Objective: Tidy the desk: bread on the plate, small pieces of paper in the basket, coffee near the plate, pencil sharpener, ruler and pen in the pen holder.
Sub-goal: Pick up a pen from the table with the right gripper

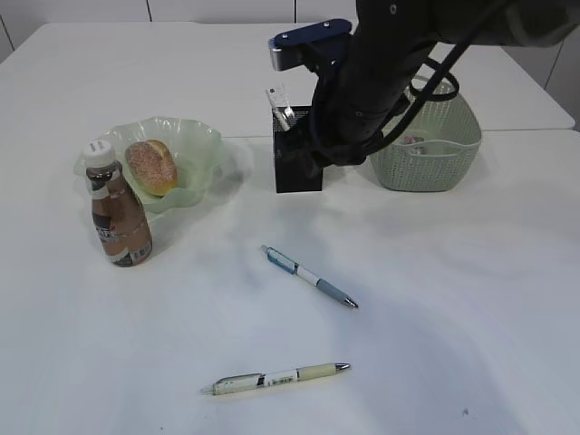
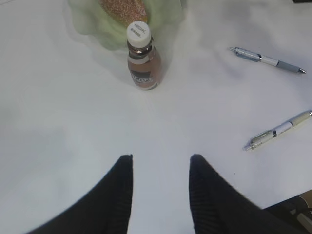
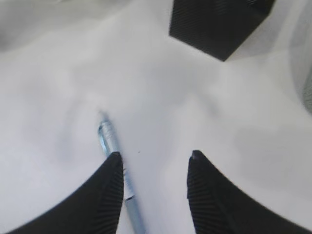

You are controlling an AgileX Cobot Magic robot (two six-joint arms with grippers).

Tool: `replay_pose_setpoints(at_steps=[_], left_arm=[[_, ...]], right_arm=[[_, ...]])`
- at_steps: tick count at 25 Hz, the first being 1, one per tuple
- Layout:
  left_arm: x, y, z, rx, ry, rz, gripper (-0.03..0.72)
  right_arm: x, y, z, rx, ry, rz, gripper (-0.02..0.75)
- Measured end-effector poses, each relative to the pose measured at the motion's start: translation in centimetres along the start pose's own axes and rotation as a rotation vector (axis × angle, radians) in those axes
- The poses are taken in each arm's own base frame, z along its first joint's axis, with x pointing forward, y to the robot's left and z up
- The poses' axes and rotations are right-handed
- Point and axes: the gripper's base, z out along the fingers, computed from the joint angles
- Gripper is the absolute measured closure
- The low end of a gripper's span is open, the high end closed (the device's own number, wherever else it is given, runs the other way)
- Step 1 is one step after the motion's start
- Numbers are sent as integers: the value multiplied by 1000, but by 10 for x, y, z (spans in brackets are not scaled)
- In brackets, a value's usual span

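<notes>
Worktop [image 1: 453, 299], your items left to right:
- Coffee [image 1: 118, 216]: upright, just beside the plate [image 1: 204, 145].
- Bread [image 1: 151, 167]: on the plate.
- Cream pen [image 1: 276, 378]: lying flat, nearest you.
- Blue pen [image 1: 309, 276]: lying flat mid-worktop.
- Pen holder [image 1: 296, 163]: upright, ruler [image 1: 279, 102] standing inside.
- Basket [image 1: 435, 149]: far right, paper [image 1: 413, 140] inside.
- Your left hand [image 2: 161, 165]: spread, empty, above bare worktop.
- Your right hand [image 3: 155, 163]: spread, empty, above the blue pen.
</notes>
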Motion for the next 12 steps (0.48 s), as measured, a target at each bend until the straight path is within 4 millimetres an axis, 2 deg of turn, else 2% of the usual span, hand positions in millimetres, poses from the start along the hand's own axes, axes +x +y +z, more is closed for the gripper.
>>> replay_pose_setpoints(at_steps=[5, 8, 10, 11, 12], left_arm=[[0, 0, 0, -3, -1, 1, 420], [0, 0, 0, -4, -1, 1, 420], [0, 0, 0, -4, -1, 1, 420], [0, 1, 0, -6, -1, 2, 420], [0, 0, 0, -5, -1, 2, 420]], right_arm=[[10, 19, -2, -110, 108, -107, 385], [21, 25, 10, -181, 214, -241, 385], [21, 25, 10, -181, 214, -241, 385], [33, 29, 30, -247, 310, -341, 385], [34, 29, 30, -252, 315, -359, 385]])
